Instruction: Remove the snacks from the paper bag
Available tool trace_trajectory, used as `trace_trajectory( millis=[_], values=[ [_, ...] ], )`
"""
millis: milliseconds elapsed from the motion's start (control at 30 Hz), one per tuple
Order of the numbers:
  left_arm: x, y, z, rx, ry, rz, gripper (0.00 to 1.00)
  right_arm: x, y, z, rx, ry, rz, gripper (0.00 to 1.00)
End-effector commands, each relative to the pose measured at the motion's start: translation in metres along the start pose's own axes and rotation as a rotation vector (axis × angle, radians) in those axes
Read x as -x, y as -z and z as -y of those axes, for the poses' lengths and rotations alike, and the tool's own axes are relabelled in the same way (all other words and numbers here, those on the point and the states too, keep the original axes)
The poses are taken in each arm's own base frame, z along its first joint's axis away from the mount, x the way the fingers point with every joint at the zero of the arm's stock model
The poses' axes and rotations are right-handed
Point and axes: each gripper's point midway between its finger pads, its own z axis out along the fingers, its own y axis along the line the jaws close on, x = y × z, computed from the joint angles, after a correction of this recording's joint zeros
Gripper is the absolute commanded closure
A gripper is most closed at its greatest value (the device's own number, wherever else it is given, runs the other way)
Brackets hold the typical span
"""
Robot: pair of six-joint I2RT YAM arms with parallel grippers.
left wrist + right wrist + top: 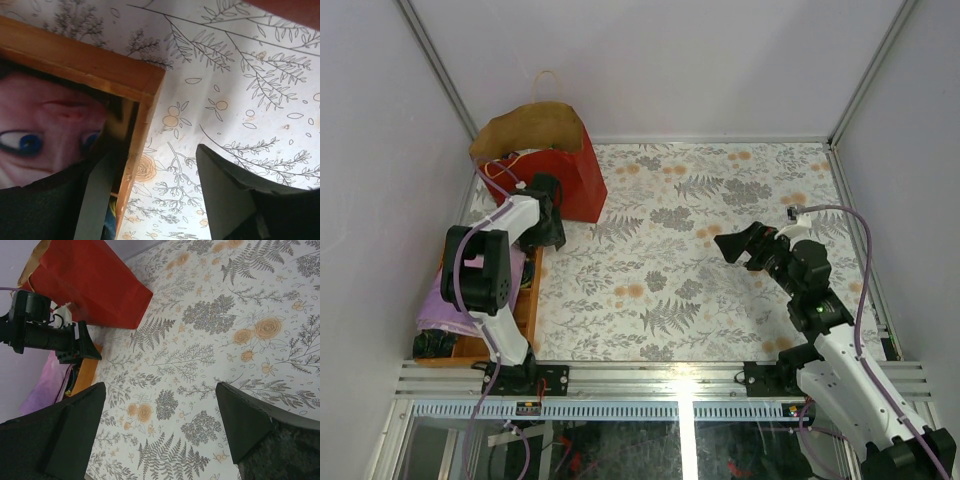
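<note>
The paper bag [560, 170] stands at the far left, red outside and brown inside at its crumpled mouth; it also shows in the right wrist view [90, 285]. I see no snack inside it from here. My left gripper [549, 228] is open and empty just in front of the bag. In the left wrist view its fingers [220, 195] straddle the far right corner of a wooden tray [145, 85]. A sliver of a blue-yellow packet [109, 220] shows in the tray. My right gripper [740, 245] is open and empty above the table's right half [160, 425].
The wooden tray [528, 300] lies along the left edge. It holds a flat pink-purple item [445, 305] printed with blue eyes [30, 143] and a dark item [435, 343] at its near end. The floral tablecloth [700, 290] covers the table. Walls enclose three sides.
</note>
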Motion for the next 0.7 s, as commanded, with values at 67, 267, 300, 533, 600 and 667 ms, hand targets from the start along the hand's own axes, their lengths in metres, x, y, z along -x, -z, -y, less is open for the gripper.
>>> trace_trajectory(
  millis=[67,267,300,533,600,667],
  values=[
    [-0.003,-0.006,0.009,-0.057,-0.031,-0.025,0.75,0.011,0.005,-0.008,0.026,0.026,0.053,0.01],
    [-0.008,-0.003,0.013,-0.097,-0.063,-0.026,1.00,0.009,0.007,-0.006,0.022,0.026,0.051,0.00],
    [-0.007,-0.002,0.013,-0.097,-0.072,-0.018,1.00,0.009,0.007,-0.006,0.022,0.024,0.052,0.01],
    [-0.004,0.008,0.035,-0.189,-0.252,0.082,1.00,0.010,0.004,-0.011,0.043,0.008,0.051,0.01],
    [-0.002,0.007,0.031,-0.166,-0.295,0.100,1.00,0.011,0.004,-0.012,0.049,0.004,0.052,0.01],
    [0.000,0.008,0.034,-0.180,-0.347,0.132,1.00,0.011,0.003,-0.013,0.051,0.001,0.049,0.01]
  ],
)
